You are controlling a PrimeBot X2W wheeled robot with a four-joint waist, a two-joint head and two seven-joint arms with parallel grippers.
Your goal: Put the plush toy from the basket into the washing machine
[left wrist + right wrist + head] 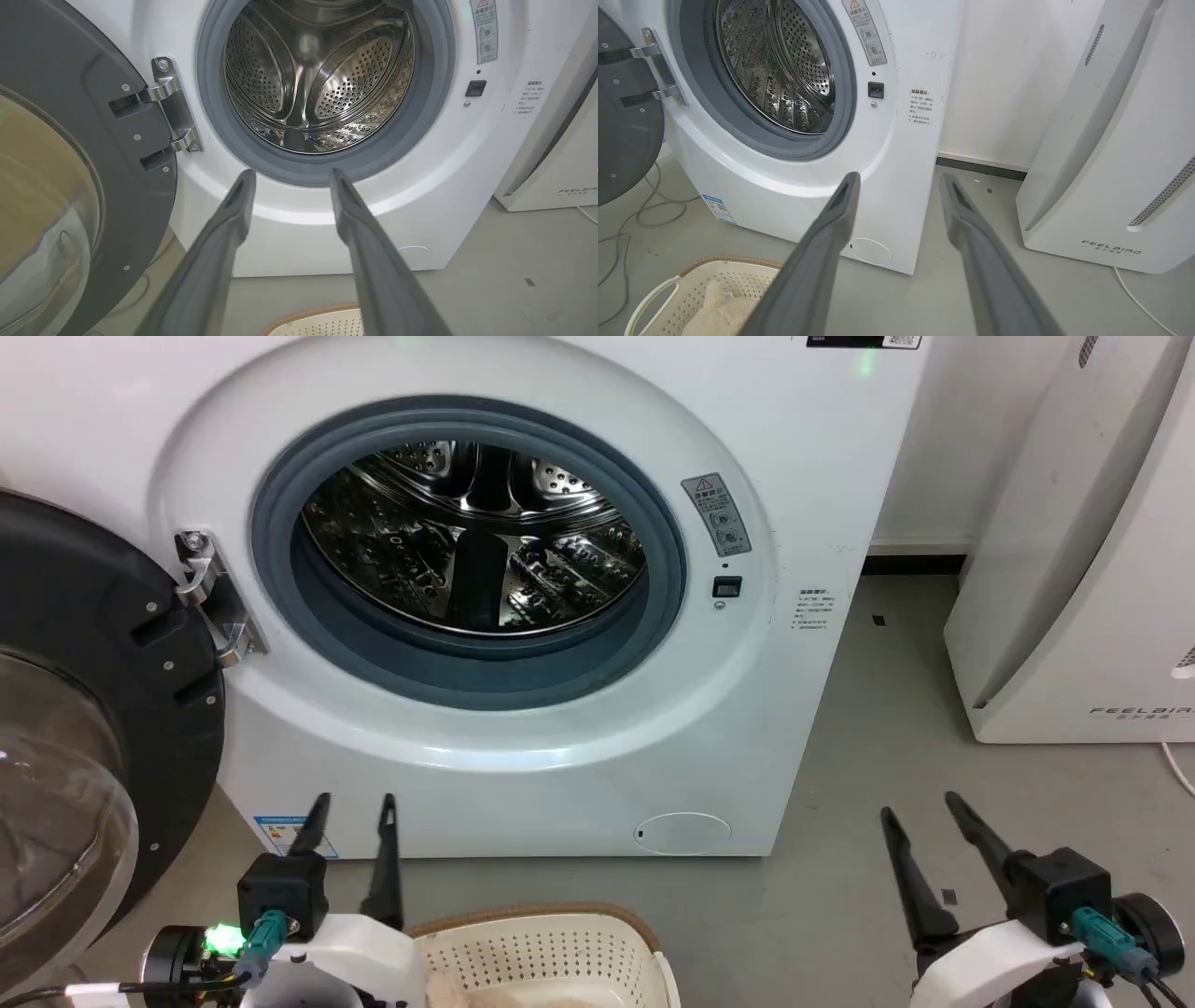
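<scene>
Facing the washing machine (560, 775) with its door (75, 644) wide open, we hold left claw (355, 798) and right claw (918, 804) parted, empty; plush toy (724, 317) lies in the basket (523, 913).

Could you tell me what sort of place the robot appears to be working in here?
Probably a laundry area: a white front-loading washing machine with its door swung open, a basket on the grey floor before it, and a white FEELAIR appliance beside it.
</scene>
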